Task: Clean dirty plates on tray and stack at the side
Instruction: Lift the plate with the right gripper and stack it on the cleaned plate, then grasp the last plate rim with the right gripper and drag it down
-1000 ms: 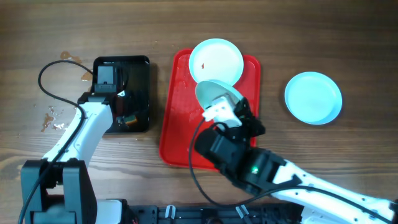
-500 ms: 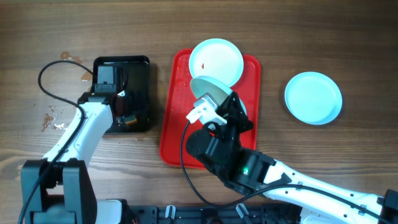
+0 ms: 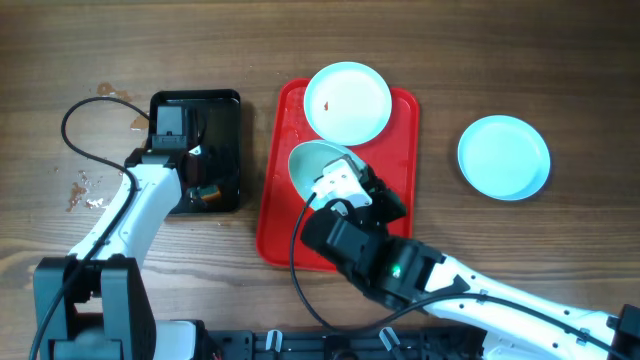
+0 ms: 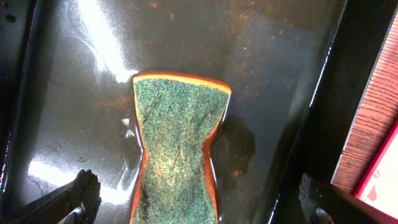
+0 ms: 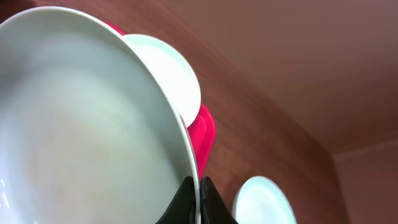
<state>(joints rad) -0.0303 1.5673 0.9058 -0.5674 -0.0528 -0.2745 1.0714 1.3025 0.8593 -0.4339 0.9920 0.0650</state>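
Right end effector point(image 5: 199, 194) clamps a tilted plate point(image 3: 312, 162) by its rim, mid-frame over the tray point(image 3: 272, 215). A second plate point(image 3: 347, 101) lies at the tray's top, and a third plate point(image 3: 503, 157) on the surface point(image 3: 500, 60), right. Left end effector point(image 4: 199, 208) gapes above a sponge point(image 4: 177, 143).

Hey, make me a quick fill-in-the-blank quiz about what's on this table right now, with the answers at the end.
1. The right gripper pinches a tilted plate by its ____.
2. The sponge lies in the smaller tray, whose colour is ____.
3. The left gripper, above the sponge, is ____.
4. Another plate lies off the red tray, on the bare ____.

Missing words: rim; black; open; table.
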